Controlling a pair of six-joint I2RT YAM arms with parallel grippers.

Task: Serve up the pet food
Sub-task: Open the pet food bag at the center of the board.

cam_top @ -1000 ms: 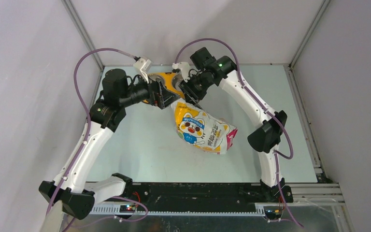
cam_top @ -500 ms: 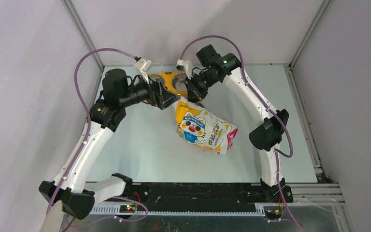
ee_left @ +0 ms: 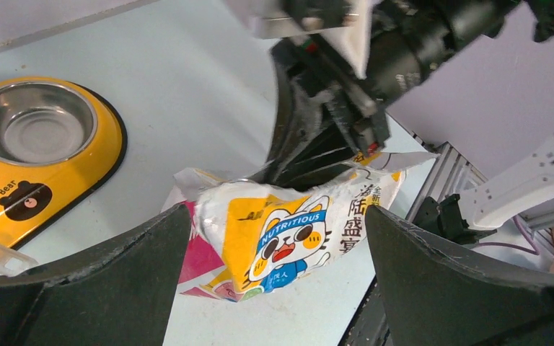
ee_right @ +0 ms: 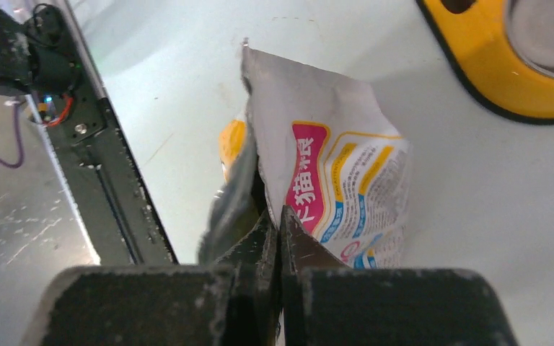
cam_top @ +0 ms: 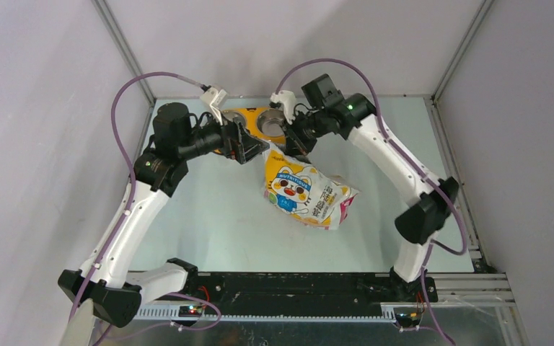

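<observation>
pinched the top edge of the cat-food bag [cam_top: 306, 194] in the right gripper [ee_right: 280, 215], with the left gripper [ee_left: 278, 216] spread wide nearby.

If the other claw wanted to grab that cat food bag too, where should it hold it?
Probably the free corner of the bag's thin top edge, coming in from the left. The right gripper pinches that edge's other end, and the open left gripper faces it. The printed belly looks bulging and glossy, so it would be a poorer hold.
</observation>
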